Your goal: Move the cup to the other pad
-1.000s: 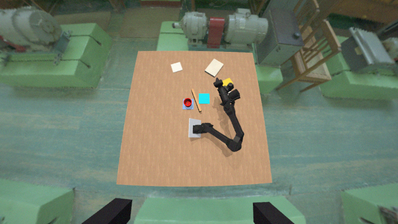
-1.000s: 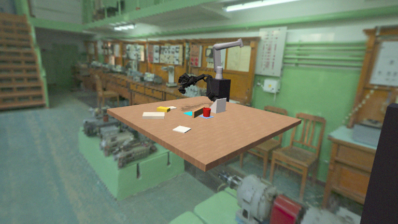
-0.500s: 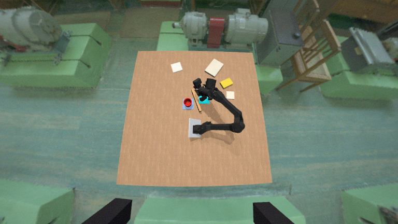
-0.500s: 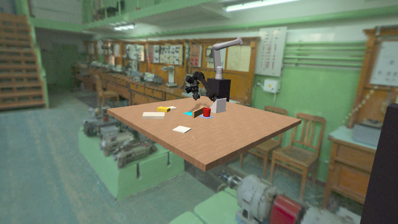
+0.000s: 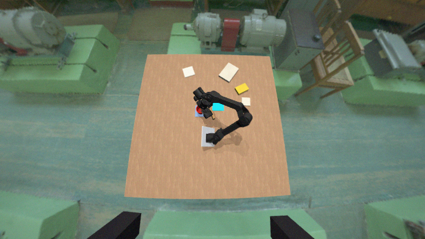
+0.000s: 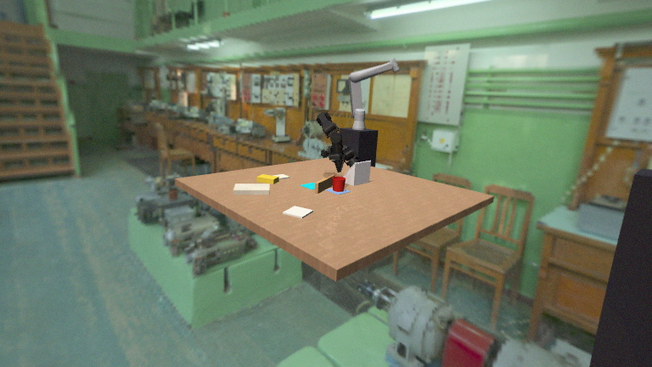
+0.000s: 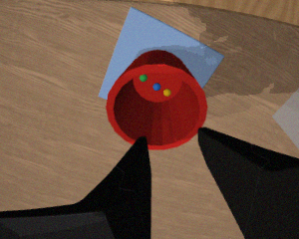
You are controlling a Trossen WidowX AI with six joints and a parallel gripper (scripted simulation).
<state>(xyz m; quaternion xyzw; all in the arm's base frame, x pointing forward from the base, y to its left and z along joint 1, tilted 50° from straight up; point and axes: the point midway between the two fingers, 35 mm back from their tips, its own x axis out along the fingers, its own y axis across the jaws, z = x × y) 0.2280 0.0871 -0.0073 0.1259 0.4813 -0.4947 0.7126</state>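
The red cup [image 5: 197, 110] [image 6: 339, 183] [image 7: 154, 119] stands upright on the blue pad [image 5: 197, 115] [image 6: 342, 192] [image 7: 142, 32]. A green marble [image 7: 143, 78], a blue marble [image 7: 156, 87] and a yellow marble [image 7: 166, 93] lie on its bottom. The cyan pad [image 5: 218, 107] [image 6: 308, 185] is bare, on the other side of a thin upright wooden wall [image 5: 213, 116] [image 6: 323, 184]. My gripper [image 5: 202, 107] [image 6: 339, 171] [image 7: 172, 138] is partly open and empty, above the cup. In the wrist view its fingertips appear at the cup's near rim; whether they touch it cannot be told.
A pale grey block [image 5: 205, 135] [image 6: 361, 173] stands beside the arm's base. A yellow block [image 5: 241, 88] [image 6: 266, 178], a cream block [image 5: 228, 72] [image 6: 251, 189] and two flat white pieces, one small square [image 5: 245, 101] and one larger square [image 5: 188, 71] [image 6: 298, 211], lie farther off.
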